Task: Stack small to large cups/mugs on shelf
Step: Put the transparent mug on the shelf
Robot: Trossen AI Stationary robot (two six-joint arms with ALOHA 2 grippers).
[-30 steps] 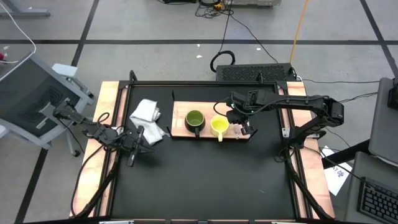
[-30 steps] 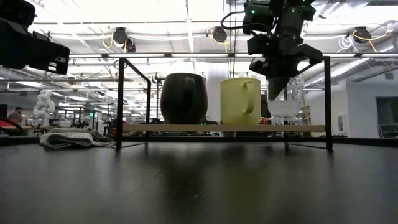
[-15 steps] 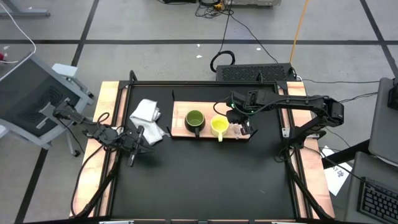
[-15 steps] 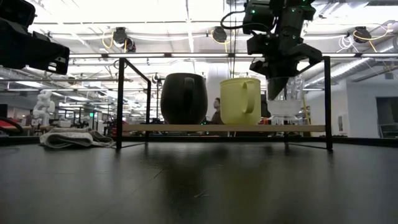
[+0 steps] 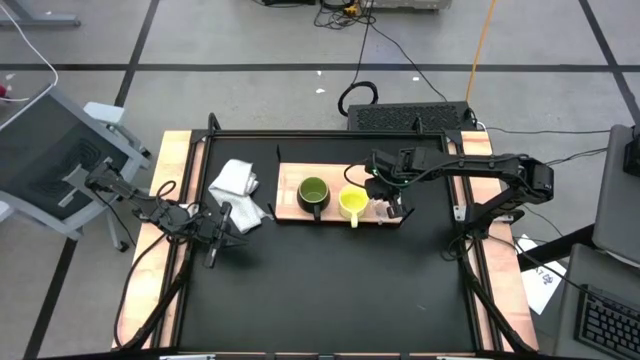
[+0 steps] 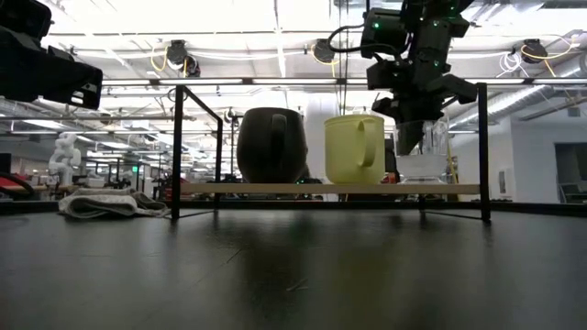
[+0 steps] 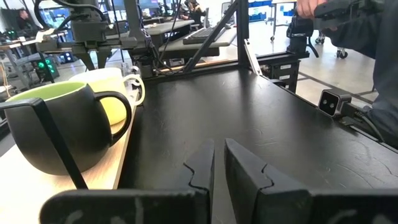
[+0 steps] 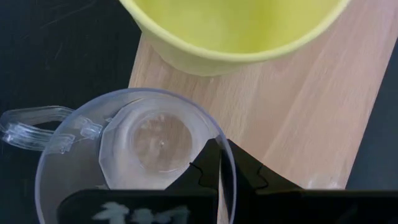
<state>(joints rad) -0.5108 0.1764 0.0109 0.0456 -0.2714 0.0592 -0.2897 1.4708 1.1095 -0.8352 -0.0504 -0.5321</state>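
Shelf (image 5: 287,195): light-wood board on the black counter (image 5: 330,290).
Green mug (image 5: 313,192): on the shelf beside the yellow mug (image 5: 351,203).
Glass cup (image 8: 127,149): at the shelf's end, just past the yellow mug.
Right gripper (image 5: 393,207): down on the glass cup's rim, jaws nearly closed (holding the rim).
Left gripper (image 7: 217,163): low over the counter near the white cloth (image 5: 236,182), jaws nearly closed, empty.

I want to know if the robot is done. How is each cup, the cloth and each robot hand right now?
Dark green mug: upright on the shelf.
Yellow mug: upright, beside it.
Glass cup: upright, on the shelf's end.
White cloth: crumpled on the table.
Right gripper: shut on the cup's rim.
Left gripper: shut, holding nothing.
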